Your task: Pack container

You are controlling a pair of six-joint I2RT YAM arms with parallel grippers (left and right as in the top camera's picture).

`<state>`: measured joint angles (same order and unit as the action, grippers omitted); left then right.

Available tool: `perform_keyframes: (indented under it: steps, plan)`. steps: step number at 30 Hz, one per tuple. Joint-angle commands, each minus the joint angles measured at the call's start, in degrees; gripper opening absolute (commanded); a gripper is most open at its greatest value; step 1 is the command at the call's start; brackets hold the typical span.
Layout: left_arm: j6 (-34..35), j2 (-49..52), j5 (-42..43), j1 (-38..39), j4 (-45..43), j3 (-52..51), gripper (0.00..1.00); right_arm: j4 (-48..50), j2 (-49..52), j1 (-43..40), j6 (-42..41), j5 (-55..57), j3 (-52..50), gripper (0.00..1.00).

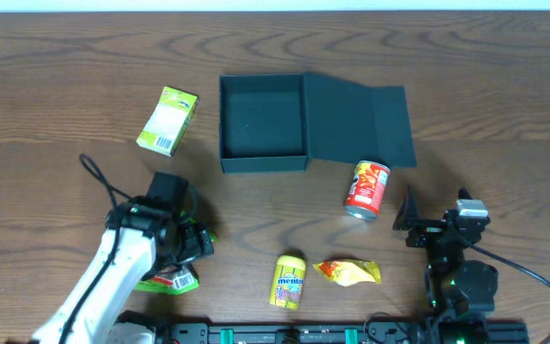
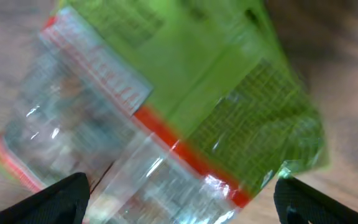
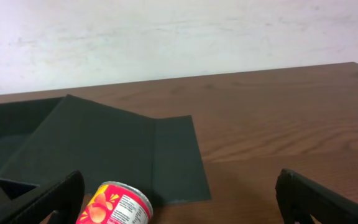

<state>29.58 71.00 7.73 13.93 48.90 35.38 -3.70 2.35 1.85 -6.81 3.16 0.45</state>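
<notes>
While my L claw point(image 2: 179, 202) hangs over the green snack packet point(image 2: 185, 93) at the near left of the table point(image 1: 65, 67), its fingers stand wide apart w/ nothing pinched. The packet fills the wrist view; can't tell if the tips touch it.

My R claw point(image 3: 185, 202) at near right is spread just as wide, nothing in it.

The container point(image 1: 263, 119) sits far centre, open, its lid flap point(image 1: 361, 119) lying flat to the right. A red can point(image 1: 367, 187) lies on its side just by the flap's near edge, in front of the R claw.

A yellow-green carton point(image 1: 167, 120) lies left of the container. A yellow candy tube point(image 1: 288, 281) and a yellow wrapper point(image 1: 349, 272) lie near centre, side by side.
</notes>
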Motion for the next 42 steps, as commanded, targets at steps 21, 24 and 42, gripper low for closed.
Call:
perform_keyframes:
  steps: [21,24,42]
  plan:
    - [-9.66,11.76,13.4,5.62,-21.66,4.68,0.96,-0.33,-0.13,0.48,-0.42,0.0,-0.13,0.99]
    - [-15.04,11.74,6.64,5.62,-14.32,8.37,0.96,-0.33,-0.11,0.48,-0.42,0.0,-0.13,0.99]
    - [-39.69,12.83,0.02,5.6,-9.51,13.49,0.96,-0.33,-0.11,0.48,-0.42,0.02,-0.13,0.99]
